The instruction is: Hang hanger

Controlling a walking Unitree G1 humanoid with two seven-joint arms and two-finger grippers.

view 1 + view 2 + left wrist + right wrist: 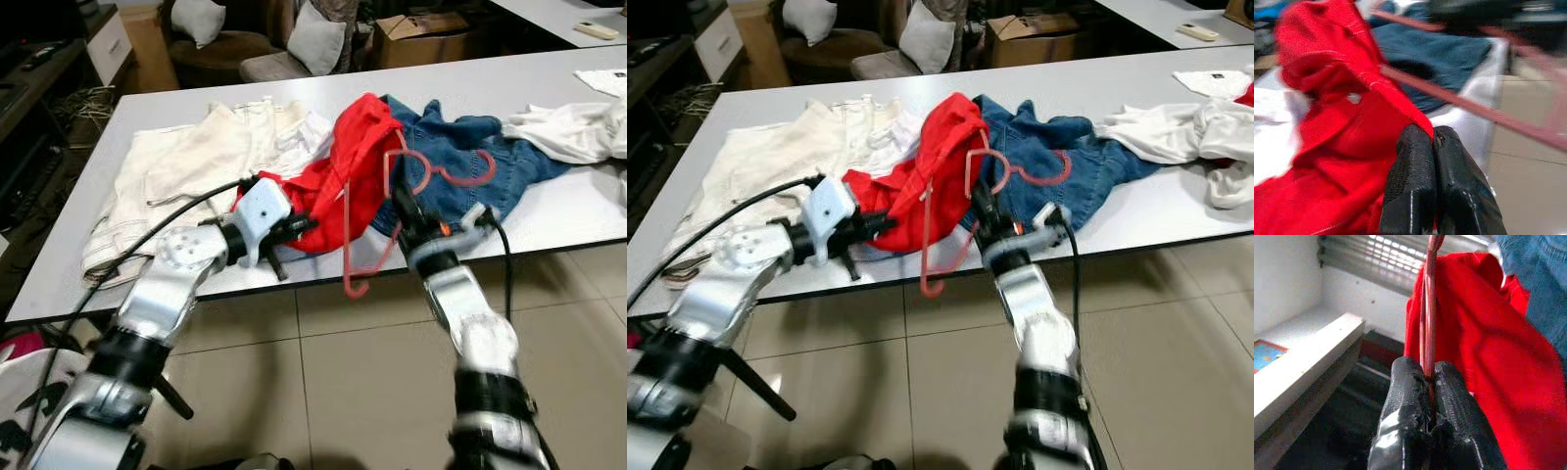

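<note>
Right end effector (1431, 382) pinches the pink hanger (364, 245); left end effector (1432, 142) pinches the red garment (343, 176) draped on it.

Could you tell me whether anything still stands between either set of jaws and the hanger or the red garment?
Nothing visible does. The right gripper is shut on the pink hanger, and the left gripper is shut on the red garment at the table edge.

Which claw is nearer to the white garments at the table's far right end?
Right. The right claw, shut on the pink hanger, sits mid-table beside the jeans. The left claw pinches the red garment further from the white garments.
</note>
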